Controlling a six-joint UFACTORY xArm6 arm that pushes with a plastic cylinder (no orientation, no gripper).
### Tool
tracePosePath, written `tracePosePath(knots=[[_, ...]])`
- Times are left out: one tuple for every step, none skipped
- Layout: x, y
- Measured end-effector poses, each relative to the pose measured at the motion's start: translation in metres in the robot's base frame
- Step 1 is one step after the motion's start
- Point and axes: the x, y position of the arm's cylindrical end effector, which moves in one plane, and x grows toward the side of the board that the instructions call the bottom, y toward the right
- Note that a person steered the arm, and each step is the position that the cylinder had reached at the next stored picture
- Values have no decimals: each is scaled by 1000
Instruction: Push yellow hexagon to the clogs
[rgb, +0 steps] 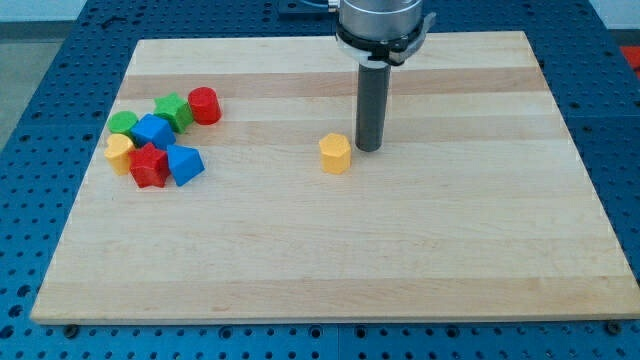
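- The arm carried no pincer, so no apart/together state applied; it ended in a straight dark rod (371, 105) under a grey collar at the view's top.
- The tip (369, 149) sat on the bench (400, 260), just to the view's right of the yellow hexagon (336, 154) and slightly toward the top.
- Tip and hexagon looked very close; contact could not be confirmed at this angle.
- The yellow hexagon stood alone near the middle of the bench, well apart from the other blocks.
- The cluster lay at the view's left, roughly level with the hexagon and a little higher.
- Cluster contents: red cylinder (204, 105) at the upper right of the group; green star-like block (173, 111) just left of it.
- A green rounded block (123, 124) sat at the far left, and a blue block (152, 130) in the centre, touching its neighbours.
- A second yellow block (120, 154) sat at the lower left, beside a red star-like block (149, 165).
- A blue block (185, 164), possibly triangular, sat at the lower right of the group, against the red one.
- The bench was light wood, resting on a blue perforated base (60, 40).
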Motion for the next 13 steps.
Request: tracePosePath(knots=[[10, -16], [11, -36], [11, -62], [11, -90], [11, -123], [15, -99], [17, -98], [26, -117], [29, -126], [34, -102], [69, -105], [84, -105], [98, -124]])
